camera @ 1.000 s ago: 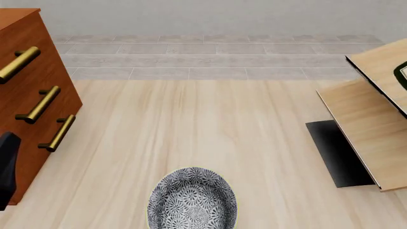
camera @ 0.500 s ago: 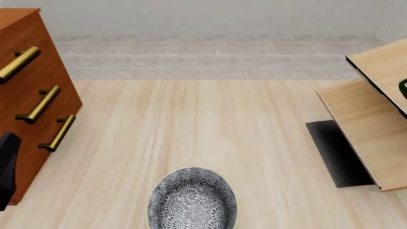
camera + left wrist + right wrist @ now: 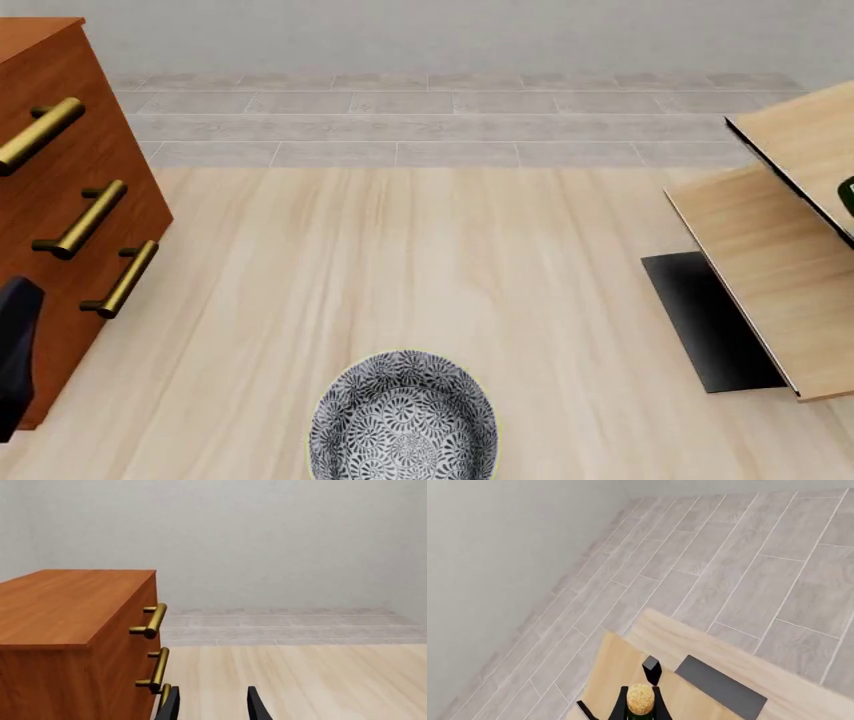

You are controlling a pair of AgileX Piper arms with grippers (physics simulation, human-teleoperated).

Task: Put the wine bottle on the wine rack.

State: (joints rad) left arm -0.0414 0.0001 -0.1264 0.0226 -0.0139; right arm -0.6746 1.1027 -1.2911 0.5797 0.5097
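Note:
Only a dark green sliver of the wine bottle (image 3: 847,194) shows at the front view's right edge, above the wine rack (image 3: 767,250), a set of slanted light tan panels on a black base. In the right wrist view the bottle's tan cork (image 3: 640,699) pokes up close to the camera, with my right gripper (image 3: 639,711) shut around the dark neck just below it. My left gripper (image 3: 213,707) is open and holds nothing, beside the reddish-brown drawer cabinet (image 3: 73,635). In the front view only a dark part of the left arm (image 3: 14,350) shows.
The drawer cabinet (image 3: 67,200) with brass handles stands at the left of the table. A patterned grey bowl (image 3: 403,420) sits at the near middle edge. Grey floor tiles (image 3: 427,120) lie beyond the table's far edge.
The green piece of the bottle at the front view's right edge has shrunk, sliding further right out of the picture. The left arm has not moved.

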